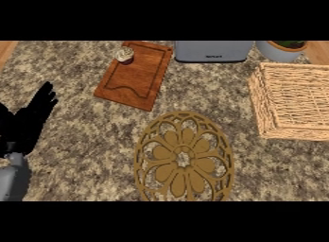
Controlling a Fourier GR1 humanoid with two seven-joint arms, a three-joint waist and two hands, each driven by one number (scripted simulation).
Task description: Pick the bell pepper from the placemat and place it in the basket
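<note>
A round golden placemat (184, 158) with a cut-out flower pattern lies on the counter at lower centre, and nothing rests on it. At the right edge stands a woven wicker basket (265, 101), partly cut off; its visible inside holds nothing. No bell pepper shows anywhere in the head view. My left hand (24, 123) rests at the far left with fingers straight and pointing up, open and holding nothing, well apart from the placemat. My right hand is out of the picture.
A brown wooden cutting board (136, 75) lies at the back, with a small round item (124, 54) at its far corner. Behind it are a grey appliance (213, 51) and a white plant pot (282, 49). Speckled stone counter lies between placemat and basket.
</note>
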